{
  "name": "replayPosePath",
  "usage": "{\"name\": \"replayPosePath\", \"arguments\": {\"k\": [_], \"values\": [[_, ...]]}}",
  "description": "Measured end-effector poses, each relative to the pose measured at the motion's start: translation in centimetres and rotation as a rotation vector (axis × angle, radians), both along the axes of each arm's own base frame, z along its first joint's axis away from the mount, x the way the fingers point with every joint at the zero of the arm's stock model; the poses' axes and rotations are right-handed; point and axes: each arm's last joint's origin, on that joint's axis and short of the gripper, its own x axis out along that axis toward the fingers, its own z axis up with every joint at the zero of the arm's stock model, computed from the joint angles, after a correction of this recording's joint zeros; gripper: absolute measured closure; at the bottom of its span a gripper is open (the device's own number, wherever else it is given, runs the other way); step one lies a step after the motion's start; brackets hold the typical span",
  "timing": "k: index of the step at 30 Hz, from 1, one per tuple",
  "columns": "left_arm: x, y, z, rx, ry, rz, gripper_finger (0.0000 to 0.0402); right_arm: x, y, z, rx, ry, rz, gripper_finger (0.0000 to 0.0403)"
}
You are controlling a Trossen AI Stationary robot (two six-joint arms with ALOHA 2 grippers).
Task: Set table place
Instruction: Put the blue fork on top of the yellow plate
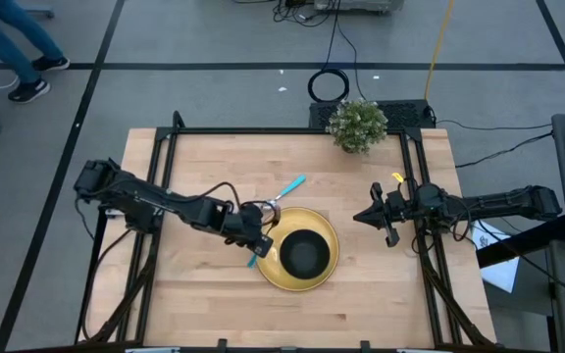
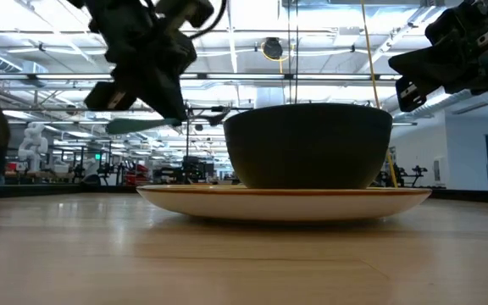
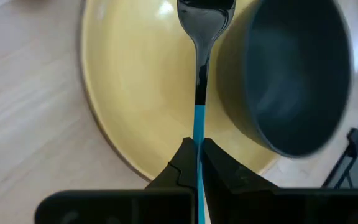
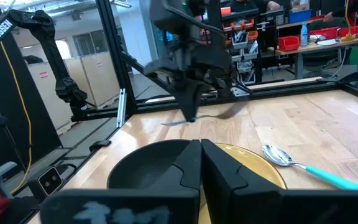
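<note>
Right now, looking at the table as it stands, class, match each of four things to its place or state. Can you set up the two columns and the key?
Things:
1. black bowl
2. spoon
3. potted plant
4. left gripper

Places or states:
A. at an edge of the table, away from the plate
B. on the yellow plate
C. shut on a blue-handled utensil
D. lying on the table beside the plate

Pairs: 1-B, 2-D, 3-A, 4-C

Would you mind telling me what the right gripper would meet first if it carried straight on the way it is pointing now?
Probably the left gripper or its arm: the right gripper, shut and empty, points across the table at it, high enough to pass over the rim of the black bowl.
</note>
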Motion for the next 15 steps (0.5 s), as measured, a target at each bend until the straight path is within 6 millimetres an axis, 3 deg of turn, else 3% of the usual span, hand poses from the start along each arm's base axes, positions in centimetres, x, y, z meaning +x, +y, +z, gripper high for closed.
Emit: {"name": "replayPosePath", "arguments": {"k": [6,15], "values": [[1.0,1.1,-1.6,-0.048,0.046,0.009,0.0398,0.0,0.0,-0.2,0.000,0.018,0.001,0.0403],[1.8,2.3,-2.2,-0.112,0.042,0.000,0.0398,0.1,0.0,-0.2,-0.003,0.020,0.000,0.0403]]}}
